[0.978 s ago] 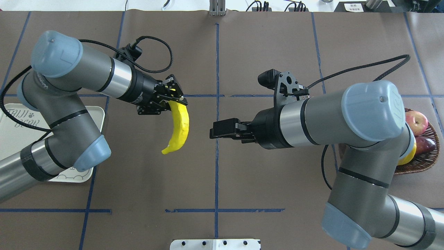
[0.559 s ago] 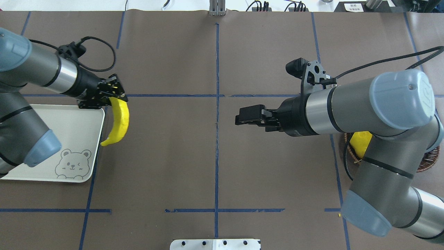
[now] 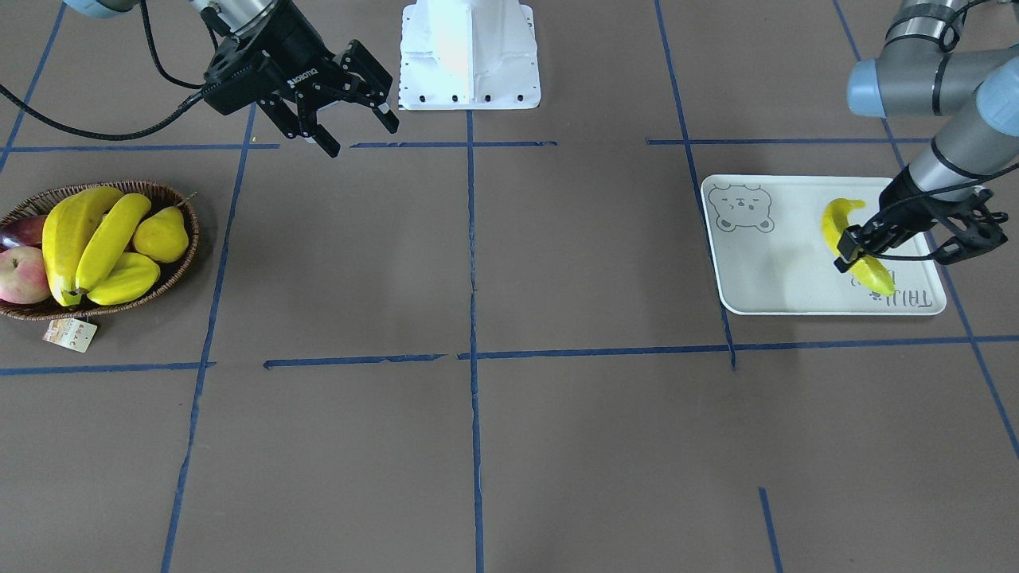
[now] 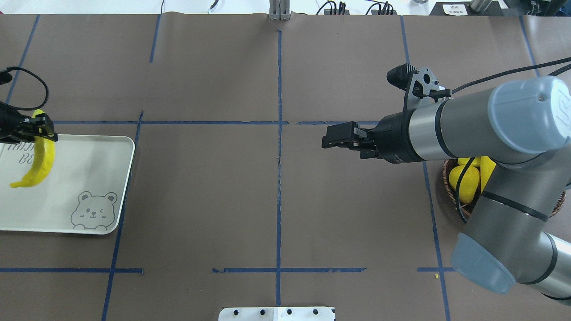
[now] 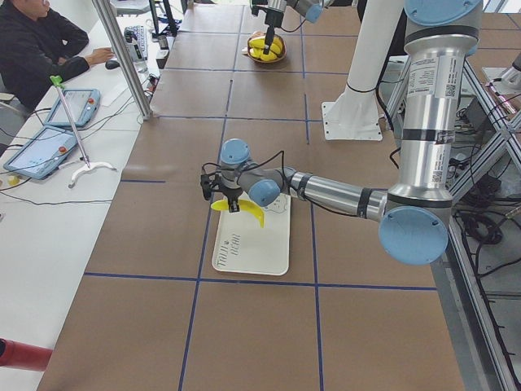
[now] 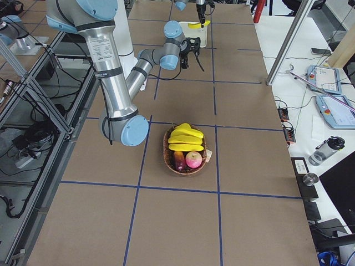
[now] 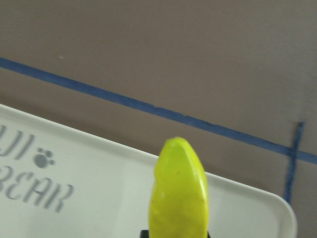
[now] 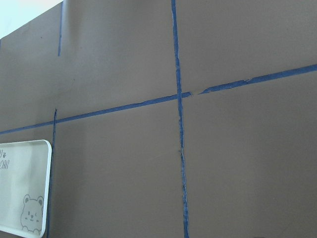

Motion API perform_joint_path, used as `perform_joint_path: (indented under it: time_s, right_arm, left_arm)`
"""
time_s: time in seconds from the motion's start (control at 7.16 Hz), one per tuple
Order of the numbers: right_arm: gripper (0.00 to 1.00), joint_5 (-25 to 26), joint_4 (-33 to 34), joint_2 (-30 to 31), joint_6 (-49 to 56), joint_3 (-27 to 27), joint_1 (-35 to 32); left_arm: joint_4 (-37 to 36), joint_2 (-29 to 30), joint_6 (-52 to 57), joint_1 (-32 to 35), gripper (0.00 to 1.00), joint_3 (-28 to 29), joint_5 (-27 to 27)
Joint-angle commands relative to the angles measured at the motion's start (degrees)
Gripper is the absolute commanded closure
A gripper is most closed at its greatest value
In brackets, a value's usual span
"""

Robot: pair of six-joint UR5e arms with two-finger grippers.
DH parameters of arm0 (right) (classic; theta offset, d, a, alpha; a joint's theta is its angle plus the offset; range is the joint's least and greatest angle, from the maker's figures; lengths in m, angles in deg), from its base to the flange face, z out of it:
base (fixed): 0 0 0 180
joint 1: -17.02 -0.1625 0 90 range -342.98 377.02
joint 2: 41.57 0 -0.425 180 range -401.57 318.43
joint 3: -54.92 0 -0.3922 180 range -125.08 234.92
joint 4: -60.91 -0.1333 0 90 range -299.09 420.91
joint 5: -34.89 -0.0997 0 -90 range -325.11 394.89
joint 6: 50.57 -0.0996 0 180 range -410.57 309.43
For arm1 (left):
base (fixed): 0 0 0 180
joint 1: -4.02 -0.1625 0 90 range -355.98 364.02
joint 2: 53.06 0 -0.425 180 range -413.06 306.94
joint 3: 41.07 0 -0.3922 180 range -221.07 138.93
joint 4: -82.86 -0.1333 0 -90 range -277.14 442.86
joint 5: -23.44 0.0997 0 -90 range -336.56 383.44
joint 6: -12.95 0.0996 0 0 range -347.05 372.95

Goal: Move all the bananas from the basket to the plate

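Front-facing view: the left gripper (image 3: 850, 248) pinches one banana (image 3: 836, 219) near its middle, over the lettered end of the plate (image 3: 764, 270). I cannot tell whether the lower tip touches the plate. The right gripper (image 3: 361, 137) hangs with jaws spread and empty, near the basket (image 3: 185, 263) but not over it. The basket holds at least two long bananas (image 3: 68, 239), a shorter yellow fruit (image 3: 123, 280), a pear (image 3: 161, 235) and a red-yellow round fruit (image 3: 20, 274).

Overhead view: one second ago this banana (image 4: 38, 167) hung over the bare table near the centre line. It now hangs over the plate (image 4: 89, 178), clamped by the left gripper (image 4: 42, 129). The right gripper (image 4: 330, 136) has pulled back from the centre line toward the basket (image 4: 448, 189), which its arm mostly hides. I judge the carry nearly complete and the release due soon, and the plate holds nothing else.

Left side view: the banana (image 5: 244, 210) slopes down across the plate (image 5: 252, 248).

Right side view: the basket (image 6: 186, 168) is well stocked, so several transfers remain.

Left wrist view: the banana (image 7: 178, 193) points over the plate (image 7: 89, 168) rim.

Right wrist view: only a corner of the plate (image 8: 25, 173) is in view.
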Motion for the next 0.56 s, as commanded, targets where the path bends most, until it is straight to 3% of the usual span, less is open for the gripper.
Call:
perform_joint_path:
  time_s: [0.0,0.42]
  right_arm:
    - [0.0,0.3,0.1,0.5,-0.3,0.2,-0.4]
    - [0.0,0.1,0.0,1.4,-0.3,0.5,-1.1]
  left_arm:
    - [0.5,-1.1,2.6,1.1,1.0,5.1,0.2]
    - [0.6,-3.6,2.6,1.0,1.0,5.6,0.2]
